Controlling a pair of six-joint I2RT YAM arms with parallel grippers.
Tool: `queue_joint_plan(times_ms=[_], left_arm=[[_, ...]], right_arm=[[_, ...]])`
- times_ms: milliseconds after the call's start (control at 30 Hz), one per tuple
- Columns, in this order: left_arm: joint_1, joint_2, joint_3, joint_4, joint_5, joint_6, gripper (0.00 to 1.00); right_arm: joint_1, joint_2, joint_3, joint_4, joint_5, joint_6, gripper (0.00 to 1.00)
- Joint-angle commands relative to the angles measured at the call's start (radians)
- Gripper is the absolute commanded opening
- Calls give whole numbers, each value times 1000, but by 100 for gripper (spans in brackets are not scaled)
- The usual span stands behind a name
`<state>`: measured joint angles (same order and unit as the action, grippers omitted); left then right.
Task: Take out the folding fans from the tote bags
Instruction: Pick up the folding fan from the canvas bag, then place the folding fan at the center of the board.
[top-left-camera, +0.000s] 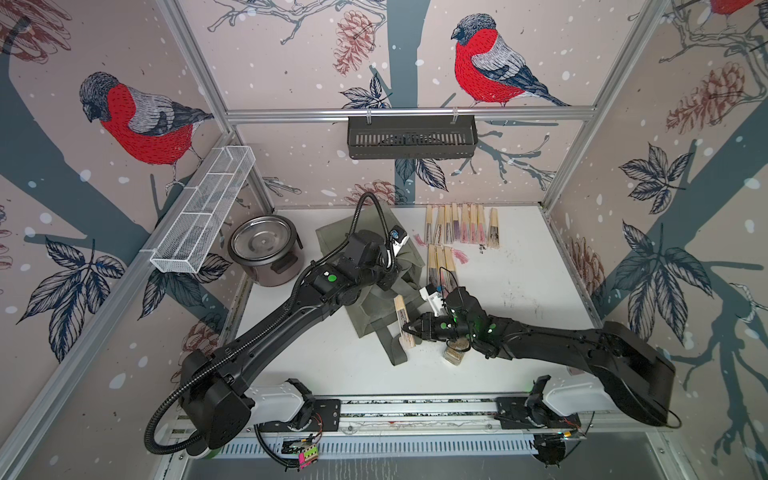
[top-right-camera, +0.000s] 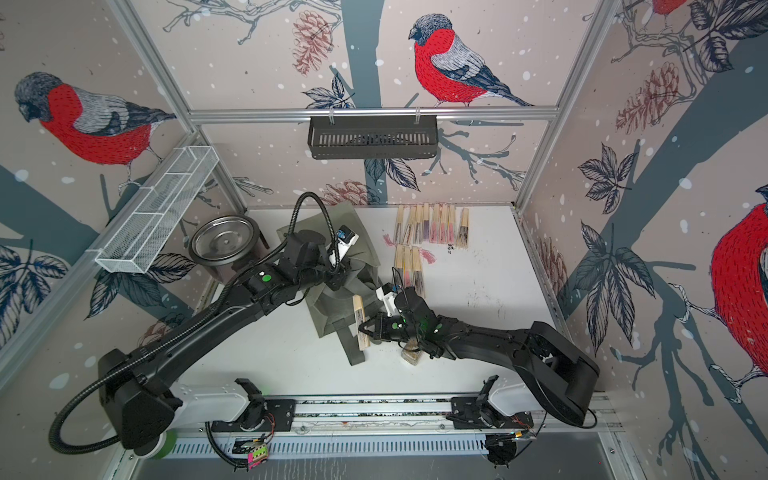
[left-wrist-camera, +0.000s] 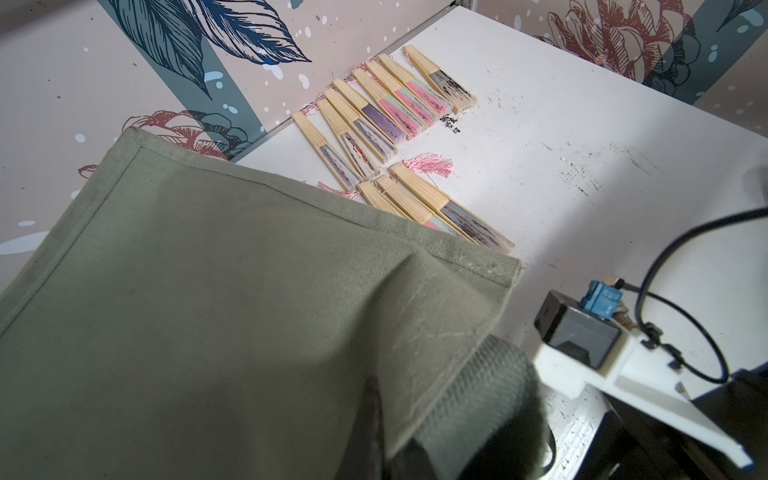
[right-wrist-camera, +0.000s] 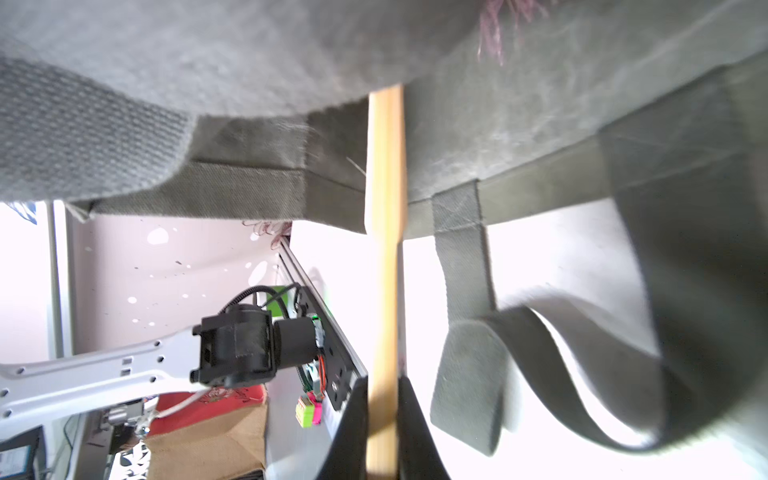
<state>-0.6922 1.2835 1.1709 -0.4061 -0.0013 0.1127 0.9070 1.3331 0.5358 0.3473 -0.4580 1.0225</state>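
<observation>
The olive-grey tote bag (top-left-camera: 370, 307) (top-right-camera: 328, 309) lies crumpled mid-table, its far part lifted. My left gripper (left-wrist-camera: 395, 440) is shut on a fold of the bag's fabric (left-wrist-camera: 208, 311) and a strap. One folding fan (top-left-camera: 404, 320) (top-right-camera: 360, 322) is already out of the bag, near the straps. My right gripper (top-left-camera: 409, 329) (right-wrist-camera: 383, 386) is shut on this fan's pale bamboo stick (right-wrist-camera: 384, 249); the fan's whole length is outside the bag (right-wrist-camera: 498, 124). Several more fans lie on the table in a back row (top-left-camera: 461, 224) (left-wrist-camera: 386, 104) and a shorter nearer row (top-left-camera: 442, 266) (left-wrist-camera: 436, 208).
A round steel pot (top-left-camera: 264, 245) stands at the back left beside the bag. A glass spice jar (top-left-camera: 455, 353) lies under my right arm. The bag's straps (top-left-camera: 395, 345) trail toward the front. A white wire basket (top-left-camera: 203, 212) and a black basket (top-left-camera: 411, 137) hang on the walls.
</observation>
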Motion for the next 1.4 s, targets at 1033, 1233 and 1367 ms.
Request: queue_joint_plan(times_ms=[1033,1233,1367], left_arm=[[11,0,7,31,-236,-70,0],[11,-4,8,32,-231,-65,0],[11,-7,6,32,-230,-65,0]], right_arm=[[-390,-479,97,-684,81,-365,14],[-612,-229,169,-597,17,-476,10],[-682,-97,178,-503,46,-540,10]])
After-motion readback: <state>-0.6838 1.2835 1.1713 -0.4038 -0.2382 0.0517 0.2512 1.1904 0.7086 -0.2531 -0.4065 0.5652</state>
